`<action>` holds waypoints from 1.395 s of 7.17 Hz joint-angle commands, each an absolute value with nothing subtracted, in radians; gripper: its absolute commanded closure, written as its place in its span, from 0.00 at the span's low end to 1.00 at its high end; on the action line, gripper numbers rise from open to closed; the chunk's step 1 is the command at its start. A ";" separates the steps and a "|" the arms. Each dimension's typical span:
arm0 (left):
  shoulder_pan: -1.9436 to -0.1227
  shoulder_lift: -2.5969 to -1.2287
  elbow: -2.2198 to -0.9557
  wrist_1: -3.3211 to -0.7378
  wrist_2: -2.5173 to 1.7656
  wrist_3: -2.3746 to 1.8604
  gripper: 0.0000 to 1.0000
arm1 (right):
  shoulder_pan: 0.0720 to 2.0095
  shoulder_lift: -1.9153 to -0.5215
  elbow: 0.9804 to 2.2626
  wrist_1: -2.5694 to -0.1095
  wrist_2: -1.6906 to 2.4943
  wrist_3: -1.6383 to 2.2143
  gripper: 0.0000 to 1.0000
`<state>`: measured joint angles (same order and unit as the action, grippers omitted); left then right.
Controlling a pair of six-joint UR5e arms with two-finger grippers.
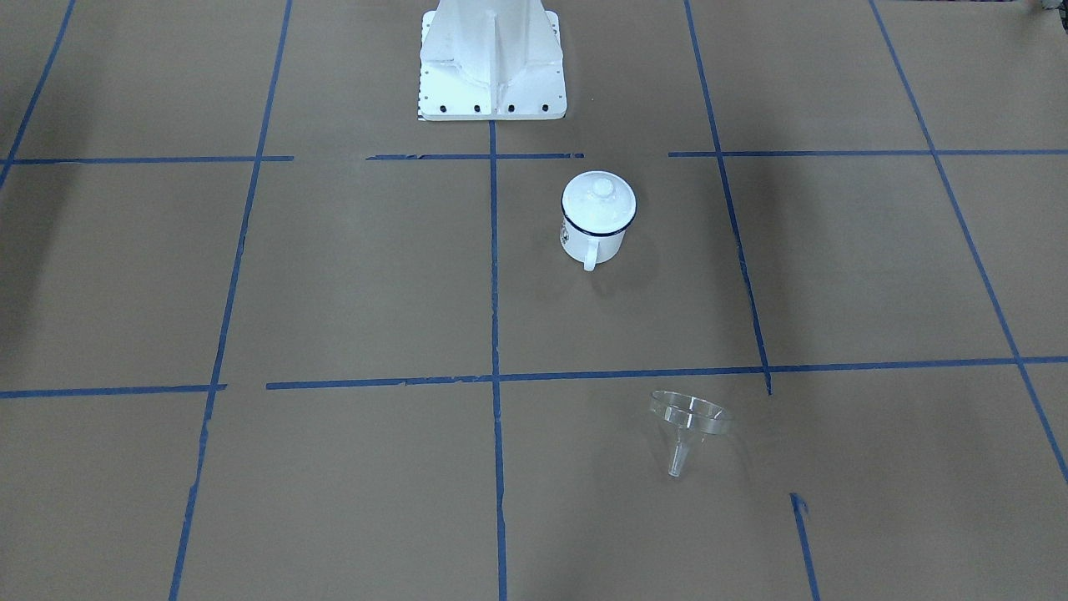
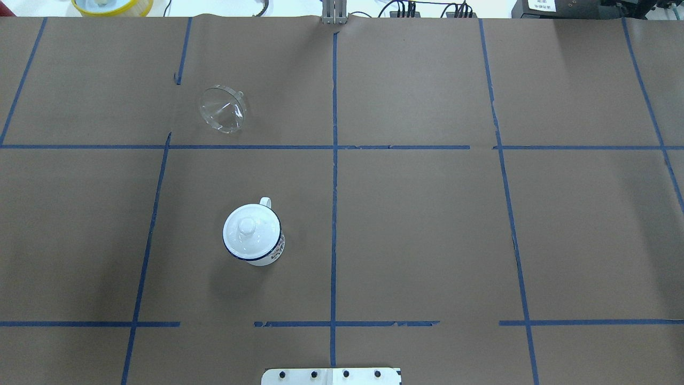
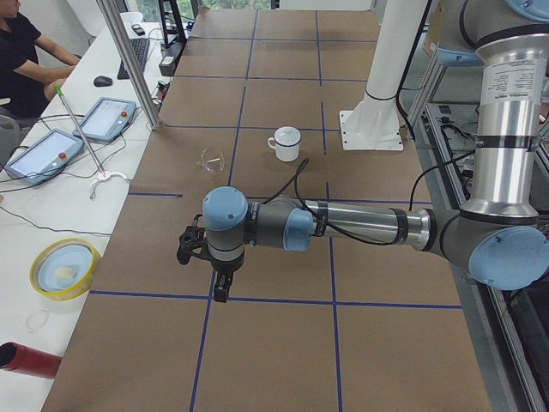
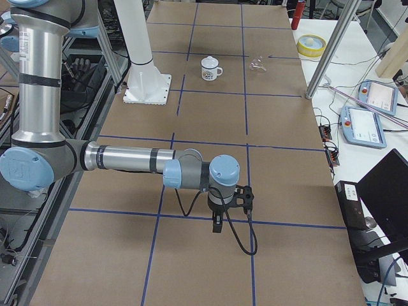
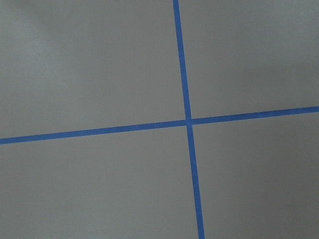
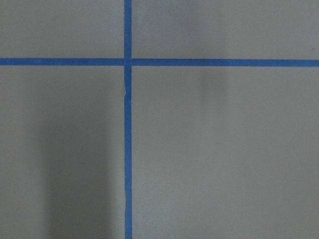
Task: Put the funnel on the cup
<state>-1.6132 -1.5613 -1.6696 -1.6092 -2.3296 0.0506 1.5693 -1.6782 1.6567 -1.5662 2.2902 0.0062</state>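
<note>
Brown paper with blue tape is spread over the table (image 1: pixel 334 275). The lidded cup (image 1: pixel 594 232) is seen upper centre, the funnel (image 1: pixel 688 421) tipped over at lower right, well apart. Whether the left gripper (image 3: pixel 220 290) or right gripper (image 4: pixel 217 226) is open cannot be told.

Tabletop (image 1: pixel 359 275): brown paper cover, marked into a grid with blue tape. On it the cup (image 1: pixel 596 244) stands upright. The funnel (image 1: pixel 688 421) lies tipped on its side, well apart, in a neighbouring square.

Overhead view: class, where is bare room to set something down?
Everything right of the centre tape line is bare. Left of it sit only the funnel, far side, and the cup, nearer, open paper between them. Nowhere crowded.
</note>
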 commanded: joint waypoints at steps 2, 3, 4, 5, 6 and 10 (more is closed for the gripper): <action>-1.612 -1.562 -1.664 -1.612 -2.335 0.057 0.00 | 1.569 -1.678 1.655 -1.566 2.290 0.006 0.00; -1.611 -1.569 -1.666 -1.614 -2.333 0.048 0.00 | 1.569 -1.678 1.657 -1.566 2.290 0.006 0.00; -1.609 -1.597 -1.673 -1.609 -2.330 0.045 0.00 | 1.569 -1.678 1.657 -1.566 2.290 0.006 0.00; -1.609 -1.636 -1.698 -1.602 -2.329 0.043 0.00 | 1.569 -1.678 1.657 -1.566 2.290 0.006 0.00; -1.606 -1.655 -1.759 -1.582 -2.329 -0.057 0.00 | 1.569 -1.678 1.657 -1.566 2.290 0.006 0.00; -1.282 -1.849 -2.000 -1.479 -2.315 -0.488 0.00 | 1.569 -1.678 1.657 -1.566 2.290 0.006 0.00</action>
